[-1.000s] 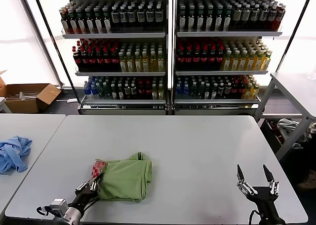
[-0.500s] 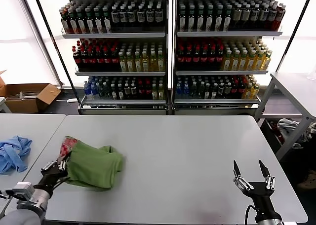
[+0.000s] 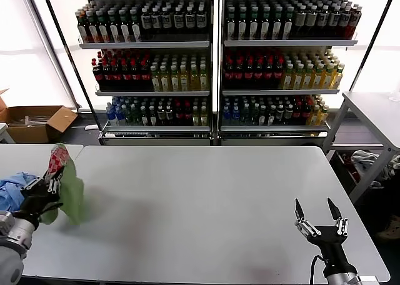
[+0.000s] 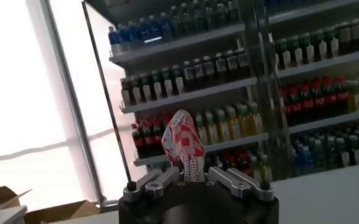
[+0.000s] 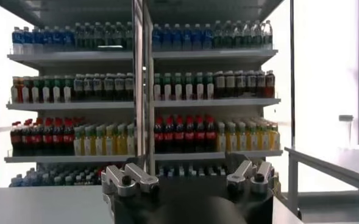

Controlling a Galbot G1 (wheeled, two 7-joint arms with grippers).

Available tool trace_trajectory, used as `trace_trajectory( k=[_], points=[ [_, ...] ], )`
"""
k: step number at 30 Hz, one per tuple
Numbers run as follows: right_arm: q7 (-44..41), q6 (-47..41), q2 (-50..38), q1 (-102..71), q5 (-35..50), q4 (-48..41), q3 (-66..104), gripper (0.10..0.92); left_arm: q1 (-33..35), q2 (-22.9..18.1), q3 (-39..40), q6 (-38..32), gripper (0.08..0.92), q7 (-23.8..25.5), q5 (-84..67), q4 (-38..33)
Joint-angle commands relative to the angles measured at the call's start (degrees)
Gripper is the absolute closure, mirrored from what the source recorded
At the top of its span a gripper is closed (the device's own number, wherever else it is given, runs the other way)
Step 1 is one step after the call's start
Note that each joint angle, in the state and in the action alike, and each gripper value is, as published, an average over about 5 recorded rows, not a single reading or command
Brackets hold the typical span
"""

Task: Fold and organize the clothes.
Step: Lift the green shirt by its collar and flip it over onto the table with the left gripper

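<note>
Over the table's [image 3: 206,197] left edge, the left gripper [image 3: 52,185] clamps the loosely hanging green shirt [image 3: 70,194]. Right gripper [image 3: 317,217] waits near the table's front right, jaws apart.

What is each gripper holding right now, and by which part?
The left gripper is shut on the green T-shirt, pinching a bunched bit of cloth at the red-and-white print; the rest hangs below. The right gripper is open and holds nothing.

T-shirt [image 3: 67,188] at table's [image 3: 206,204] left edge; blue garment [image 3: 12,188] just left; shelves [image 3: 212,66] behind.
</note>
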Motion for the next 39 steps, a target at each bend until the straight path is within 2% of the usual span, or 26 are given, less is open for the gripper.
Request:
trace_trajectory(
  k=[1,9,17,25,28,32,34,39],
  points=[
    [-0.09,-0.79,-0.85,0.40,0.19,0.53,0.48,0.203,-7.80,-8.93,37.03,-5.60,0.827,0.96,16.69,9.71],
    [-0.18,-1.50,-0.86,1.15,0.04,0.56,-0.11,0.203,-15.78,-9.31,41.70,3.74,0.827,-4.42,12.63,2.23],
    [-0.24,-1.91,-0.28,1.90,-0.37,0.77,-0.86,0.203,-27.14,-11.05,50.47,9.91,0.827,-14.70,11.43,6.17],
    [-0.24,-2.04,0.16,1.85,-0.41,0.90,-0.81,0.203,-34.80,-12.90,59.02,14.03,0.822,-20.77,13.49,6.71],
    [-0.32,-2.52,0.17,2.33,-0.36,0.94,-0.99,0.203,-35.19,-12.30,61.50,15.35,0.774,-22.33,15.89,4.25],
    [-0.43,-4.09,0.39,3.87,-0.23,1.01,-1.94,0.203,-36.51,-11.82,67.17,17.14,0.658,-28.66,20.89,0.20],
    [-0.76,-5.22,0.44,4.58,-0.09,1.27,-2.31,0.203,-36.99,-11.75,68.61,17.45,0.606,-29.95,22.02,-1.85],
    [-1.91,-8.70,0.10,6.02,0.60,1.95,-2.80,0.203,-36.80,-11.11,64.11,16.94,0.458,-30.50,20.01,-4.29]
  ],
)
